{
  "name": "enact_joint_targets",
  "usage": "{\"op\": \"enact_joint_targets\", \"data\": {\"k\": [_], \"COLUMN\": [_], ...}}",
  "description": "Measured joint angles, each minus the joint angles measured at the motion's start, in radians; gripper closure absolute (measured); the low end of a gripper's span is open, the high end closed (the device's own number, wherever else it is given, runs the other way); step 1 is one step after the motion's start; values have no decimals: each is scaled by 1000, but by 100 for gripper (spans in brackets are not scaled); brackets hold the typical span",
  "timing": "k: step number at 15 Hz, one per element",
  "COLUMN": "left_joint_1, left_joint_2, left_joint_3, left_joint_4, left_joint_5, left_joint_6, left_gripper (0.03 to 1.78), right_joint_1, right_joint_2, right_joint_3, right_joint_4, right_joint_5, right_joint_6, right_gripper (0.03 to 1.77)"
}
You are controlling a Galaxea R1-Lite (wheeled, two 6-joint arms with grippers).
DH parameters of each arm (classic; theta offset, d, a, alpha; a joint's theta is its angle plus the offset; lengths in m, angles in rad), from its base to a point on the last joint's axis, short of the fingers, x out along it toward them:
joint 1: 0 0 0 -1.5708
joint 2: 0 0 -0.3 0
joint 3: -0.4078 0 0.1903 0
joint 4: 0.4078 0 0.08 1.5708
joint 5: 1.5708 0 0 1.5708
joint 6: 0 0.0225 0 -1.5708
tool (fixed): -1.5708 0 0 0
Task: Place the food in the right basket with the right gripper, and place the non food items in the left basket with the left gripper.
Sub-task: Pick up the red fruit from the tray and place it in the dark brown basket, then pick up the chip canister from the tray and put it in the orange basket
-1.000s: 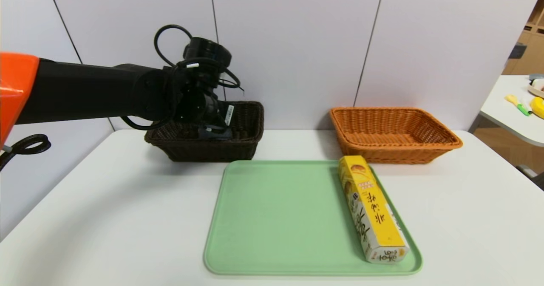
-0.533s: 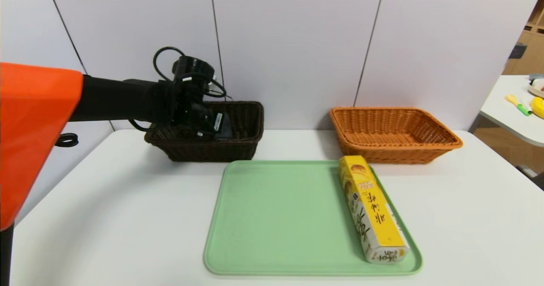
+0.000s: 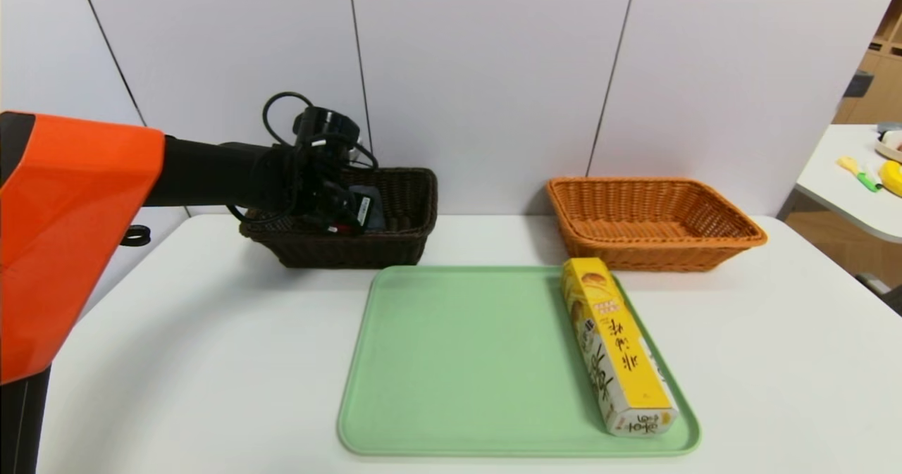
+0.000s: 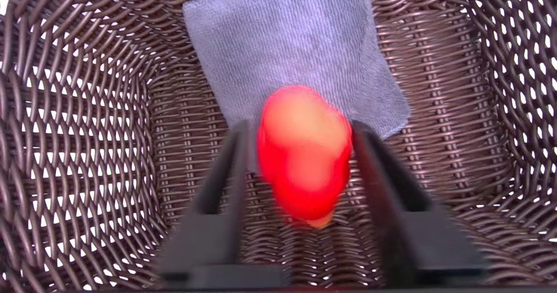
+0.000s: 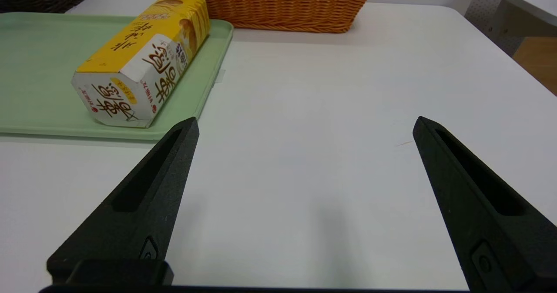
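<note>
My left gripper (image 3: pixel 345 213) reaches down into the dark brown left basket (image 3: pixel 394 243). In the left wrist view its fingers stand a little apart around the small red toy (image 4: pixel 304 153), which shows blurred and loose between them above the basket floor. My left gripper (image 4: pixel 302 125) is open. The grey-blue cloth (image 4: pixel 296 45) lies flat on the basket floor (image 4: pixel 87 153) just beyond the toy. The yellow food carton (image 3: pixel 616 347) (image 5: pixel 143 58) lies along the tray's right side. The orange right basket (image 3: pixel 655 224) (image 5: pixel 283 1) is empty. My right gripper (image 5: pixel 305 122) hovers open over bare table, near the carton's near end.
A green tray (image 3: pixel 458 361) (image 5: pixel 35 66) sits in the middle of the white table, in front of both baskets. A second table (image 3: pixel 845 185) with small objects stands off to the far right. A wall runs close behind the baskets.
My left arm has lowered into the dark basket and its fingers have parted around the red toy. The carton, the tray and the right gripper have not moved.
</note>
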Motion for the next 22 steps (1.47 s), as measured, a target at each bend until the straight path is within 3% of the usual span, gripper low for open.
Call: {"op": "enact_joint_targets", "data": {"k": [5,12,18,22], "left_joint_1": [0,0,-24,-11], "left_joint_2": [-11,-194,-549,-830], "left_joint_3": [0,26,329,592], "left_joint_4": [4,86,95,41], "left_joint_5": [-1,0,0,-14], "left_joint_6": [1,1,40,74], "left_gripper": [52,28,19,15], "right_joint_1": [0,0,0,0], "right_joint_2": [0,0,0,0], "right_joint_3": [0,0,0,0], "right_joint_4": [1,0,0,0], "right_joint_5": [0,0,0,0], "right_joint_6": [0,0,0,0], "right_gripper": [10,10,10,10]}}
